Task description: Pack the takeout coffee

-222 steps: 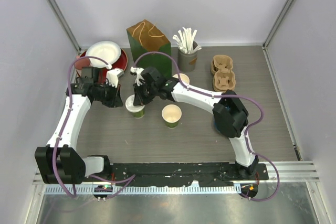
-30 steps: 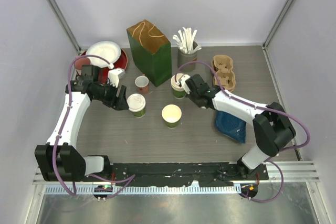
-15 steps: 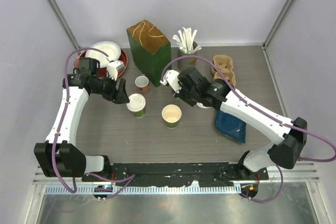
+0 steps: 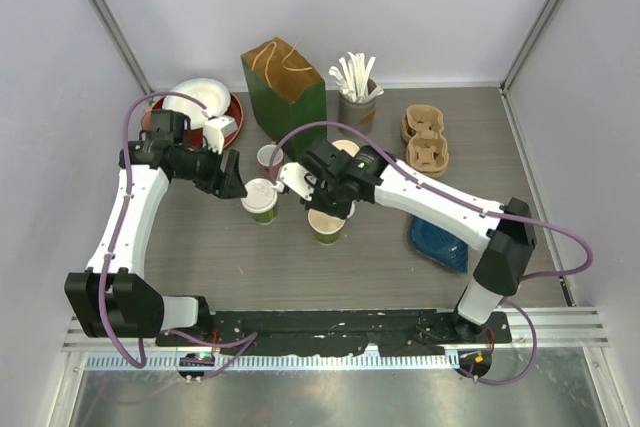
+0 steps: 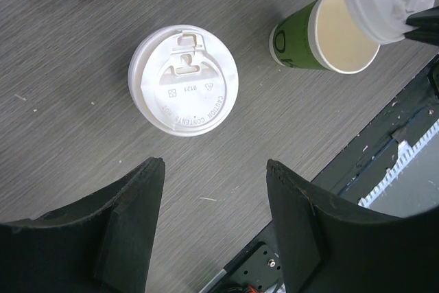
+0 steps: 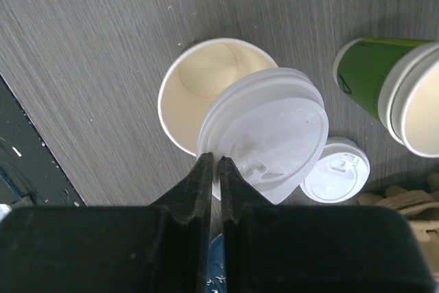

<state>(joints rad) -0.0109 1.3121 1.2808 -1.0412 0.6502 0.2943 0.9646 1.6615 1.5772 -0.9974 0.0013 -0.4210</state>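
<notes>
One white lid [image 6: 264, 132] held over an open green cup [image 6: 195, 77]
Right tool [image 6: 214, 162] pinches it; left tool [image 5: 214, 166], spread wide, hovers above the lidded cup [image 5: 183, 80].

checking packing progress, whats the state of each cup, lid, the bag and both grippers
lidded cup, upright, lid on
open cup, upright, no lid
loose lid, held tilted over the open cup
far green cup, no lid
green bag, upright, top open
left gripper, open, near the lidded cup
right gripper, shut on the loose lid
</notes>
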